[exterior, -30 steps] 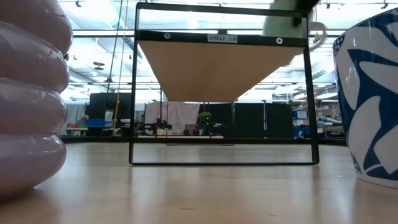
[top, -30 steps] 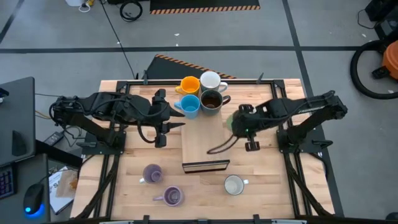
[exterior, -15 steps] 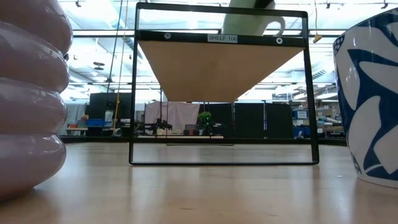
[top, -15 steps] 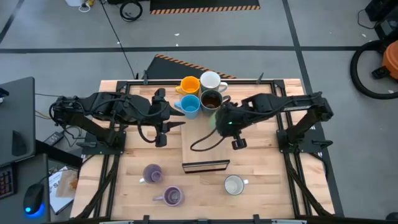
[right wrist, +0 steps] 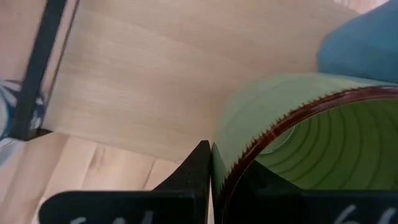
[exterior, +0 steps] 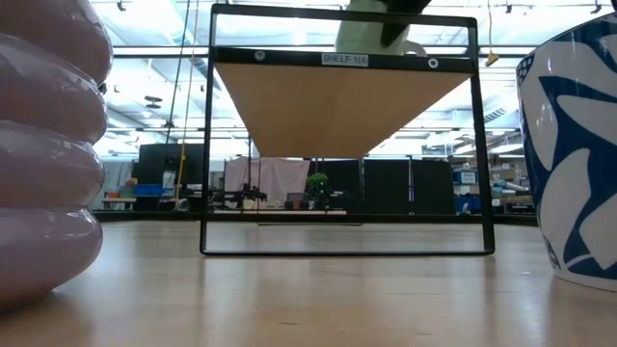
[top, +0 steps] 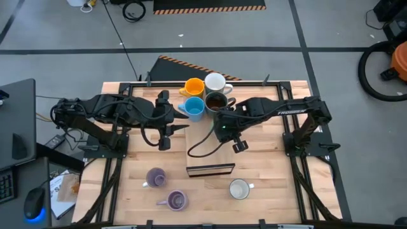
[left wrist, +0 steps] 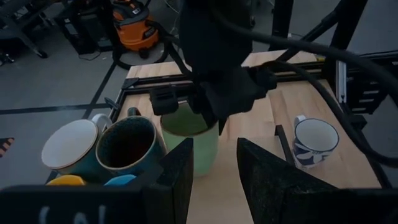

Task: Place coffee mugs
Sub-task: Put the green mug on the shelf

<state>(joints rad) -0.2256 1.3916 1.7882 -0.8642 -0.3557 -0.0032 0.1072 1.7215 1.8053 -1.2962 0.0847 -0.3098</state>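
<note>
Right gripper [top: 224, 130] slid further left since earlier frame, carrying green mug [left wrist: 190, 140] over wooden board [top: 205, 147], now just beside dark brown mug [top: 216, 102]. Fingers [right wrist: 200, 167] pinched green mug's rim, one inside, one outside. Orange mug [top: 194, 86], white mug [top: 215, 82], light blue mug [top: 194, 107] and dark brown one sat clustered at board's far end. Two lavender mugs [top: 156, 177] and grey-white mug [top: 240, 189] sat on surface [top: 280, 184] near front edge. Left gripper [top: 180, 119] waited beside light blue mug, fingers spread, holding nothing.
</note>
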